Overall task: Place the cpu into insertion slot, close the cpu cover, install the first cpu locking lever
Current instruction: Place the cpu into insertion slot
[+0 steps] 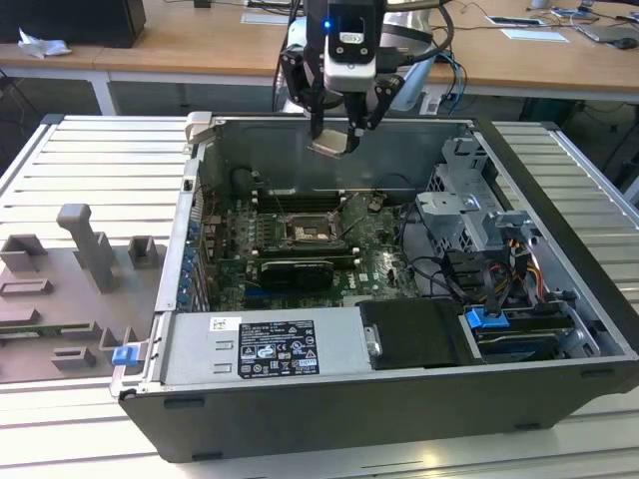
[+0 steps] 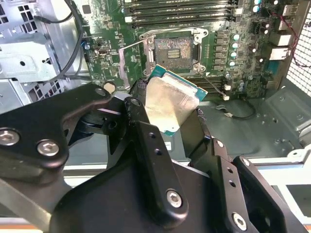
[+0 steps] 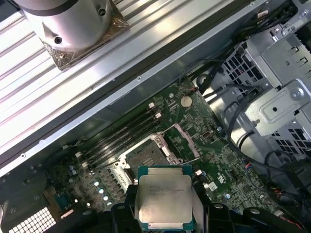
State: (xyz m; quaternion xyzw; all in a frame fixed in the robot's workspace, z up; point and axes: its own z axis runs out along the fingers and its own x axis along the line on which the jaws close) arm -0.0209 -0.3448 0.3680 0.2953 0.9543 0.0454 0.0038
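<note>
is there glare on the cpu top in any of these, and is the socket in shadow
Second wrist view: the cpu top glares pale, almost washed out. First wrist view: its top is evenly lit, without a hotspot. Exterior view: the insertion slot lies in the shade of the case, darker than the bright table; the gripper holds the cpu above the case.

Place: robotics lab or workshop.
Centre: opened computer case [image 1: 329, 419] on a ribbed metal bench [image 1: 90, 170].
Top of frame: wooden desks [image 1: 200, 50] strewn with papers [image 1: 534, 33].
Left: grey parts fixtures [image 1: 70, 289].
</note>
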